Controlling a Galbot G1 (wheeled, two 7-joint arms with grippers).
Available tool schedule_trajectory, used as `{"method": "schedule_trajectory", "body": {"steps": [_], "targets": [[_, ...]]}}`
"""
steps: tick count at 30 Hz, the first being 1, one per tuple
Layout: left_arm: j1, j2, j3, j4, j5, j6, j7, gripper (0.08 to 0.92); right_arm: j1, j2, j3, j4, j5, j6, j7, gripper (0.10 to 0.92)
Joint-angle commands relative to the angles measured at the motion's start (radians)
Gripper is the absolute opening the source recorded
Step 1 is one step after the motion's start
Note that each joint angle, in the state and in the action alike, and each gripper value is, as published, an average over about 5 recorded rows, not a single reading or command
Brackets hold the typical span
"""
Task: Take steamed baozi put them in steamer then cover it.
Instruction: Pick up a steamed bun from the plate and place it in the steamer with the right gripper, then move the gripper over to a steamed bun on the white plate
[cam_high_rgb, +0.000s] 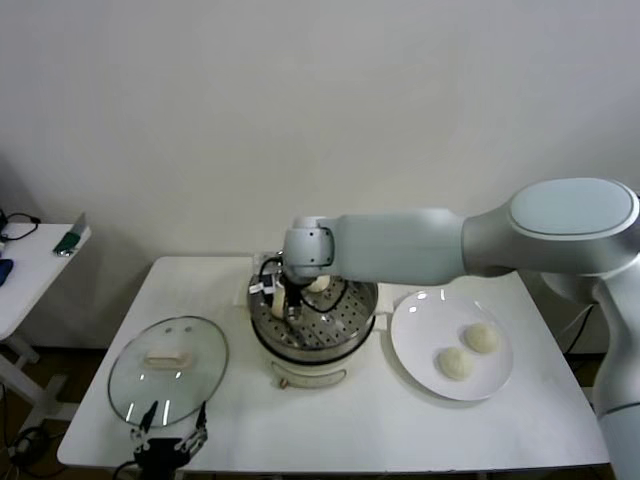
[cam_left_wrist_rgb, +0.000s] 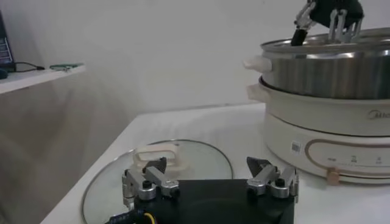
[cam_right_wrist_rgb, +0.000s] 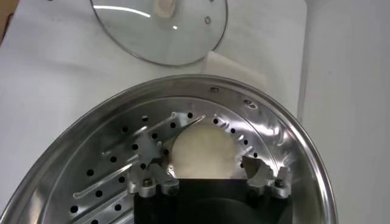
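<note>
white table (cam_high_rgb: 400, 420) against a plain wall. right gripper (cam_right_wrist_rgb: 206, 173) hung inside the steamer (cam_high_rgb: 322, 330), jaws spread wide either side of a baozi (cam_right_wrist_rgb: 204, 152) on the perforated floor, not gripping. two buns (cam_high_rgb: 468, 350) waited on the plate (cam_high_rgb: 420, 320). glass cover (cam_high_rgb: 170, 370) lay left, the left gripper (cam_left_wrist_rgb: 210, 182) open above its near edge.

Even soft light, steel glare

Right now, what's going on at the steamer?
The right gripper is down inside the steamer, jaws open either side of a baozi on the perforated bottom. Another bun sits behind it. Two baozi wait on the plate. The glass lid lies on the table, the open left gripper at its near edge.
</note>
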Motion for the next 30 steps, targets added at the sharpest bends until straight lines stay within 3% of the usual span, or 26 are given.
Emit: {"method": "schedule_trajectory", "body": {"steps": [1, 5, 9, 17, 23, 30], "targets": [[0.002, 0.000, -0.001, -0.002, 0.002, 0.001, 0.000, 0.823, 0.168, -0.128, -0.040, 0.063, 0.007, 0.131, -0.183, 0.821], [0.005, 0.000, 0.000, -0.007, 0.005, 0.001, 0.000, 0.823, 0.342, -0.342, -0.142, 0.129, 0.032, 0.295, -0.373, 0.823], [0.006, 0.000, 0.002, -0.014, 0.006, 0.006, 0.000, 0.823, 0.506, -0.564, -0.277, 0.225, -0.005, 0.355, -0.503, 0.823], [-0.008, 0.005, 0.010, -0.024, 0.004, 0.019, 0.009, 0.823, 0.474, -0.890, -0.493, 0.361, -0.293, 0.367, -0.518, 0.823], [-0.016, -0.003, 0.013, -0.033, 0.003, 0.028, 0.014, 0.823, 0.142, -0.978, -0.304, 0.322, -0.454, 0.314, -0.446, 0.823], [-0.013, -0.014, 0.009, -0.033, 0.007, 0.028, 0.013, 0.823, -0.217, -0.933, 0.013, 0.192, -0.528, 0.265, -0.387, 0.823]]}}
